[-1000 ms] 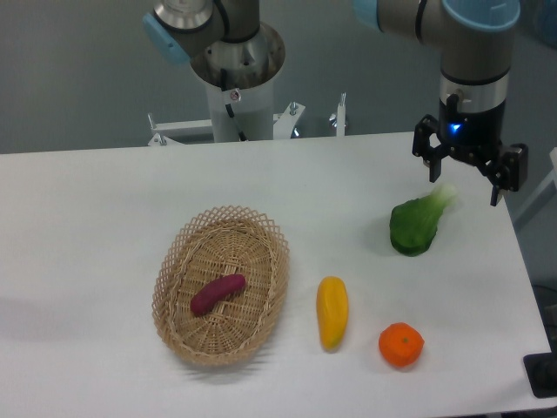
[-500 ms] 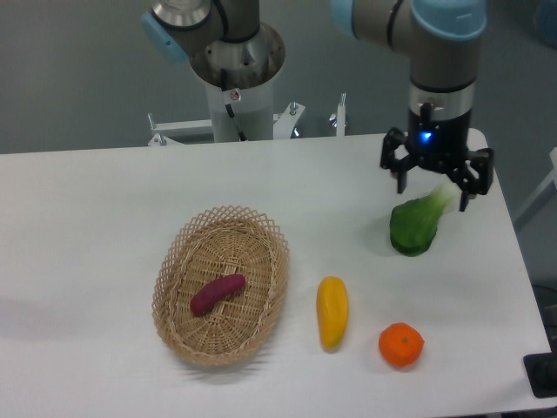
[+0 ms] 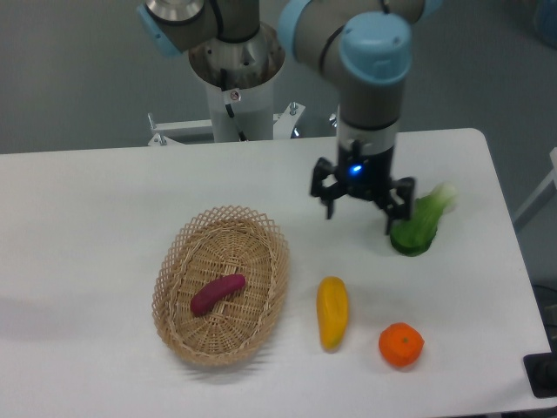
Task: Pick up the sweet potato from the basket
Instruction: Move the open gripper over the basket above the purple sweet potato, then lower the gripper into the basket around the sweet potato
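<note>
Sweet potato [image 3: 218, 293] is lying loose on the floor of the basket [image 3: 174, 252], tilted across its middle, and I am watching it from my station. I am holding the end effector [image 3: 359, 207] above the counter [image 3: 96, 200], fingers spread and carrying nothing, well right of the basket and just beside the green vegetable [image 3: 419, 225]. I am worrying that a finger snags the looped rim during descent, dragging the basket, or that the curved tuber rolls out of a crooked pinch.

Sweet potato [image 3: 218, 293] lies in basket [image 3: 174, 261]; end effector [image 3: 359, 211] spread.
</note>
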Controlling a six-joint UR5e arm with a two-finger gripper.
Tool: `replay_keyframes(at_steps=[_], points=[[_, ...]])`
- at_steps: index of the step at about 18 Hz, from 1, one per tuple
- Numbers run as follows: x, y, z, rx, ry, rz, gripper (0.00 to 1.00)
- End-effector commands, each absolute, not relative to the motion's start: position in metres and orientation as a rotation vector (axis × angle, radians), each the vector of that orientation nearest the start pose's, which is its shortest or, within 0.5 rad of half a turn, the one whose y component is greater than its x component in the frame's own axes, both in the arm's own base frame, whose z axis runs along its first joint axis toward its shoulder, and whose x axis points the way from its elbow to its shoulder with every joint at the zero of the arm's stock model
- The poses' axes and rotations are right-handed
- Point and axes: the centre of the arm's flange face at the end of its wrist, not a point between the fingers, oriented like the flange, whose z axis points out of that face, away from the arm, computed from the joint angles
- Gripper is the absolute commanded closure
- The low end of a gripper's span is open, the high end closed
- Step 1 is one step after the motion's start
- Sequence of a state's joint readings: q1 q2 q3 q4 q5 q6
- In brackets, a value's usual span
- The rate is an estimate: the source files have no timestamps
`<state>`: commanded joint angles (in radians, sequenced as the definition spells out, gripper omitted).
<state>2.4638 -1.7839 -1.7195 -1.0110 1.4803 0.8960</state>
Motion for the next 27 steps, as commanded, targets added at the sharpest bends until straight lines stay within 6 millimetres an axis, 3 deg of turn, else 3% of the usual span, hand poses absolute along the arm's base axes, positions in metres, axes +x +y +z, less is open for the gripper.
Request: replay_keyframes(at_steps=[6,7,11,18,27], points=[[-0.296,0.537,0.286,-3.006,0.156,0.009,0.0],[-0.283,0.547,0.282,-2.995,0.189,0.013,0.0],[-0.247,0.558,0.237,-2.986,0.164,0.021,0.0],[-0.224,0.567,0.22,-2.979,0.212,0.028,0.0],[-0.215,0.572,0.209,-2.989,0.239,0.015,0.0]])
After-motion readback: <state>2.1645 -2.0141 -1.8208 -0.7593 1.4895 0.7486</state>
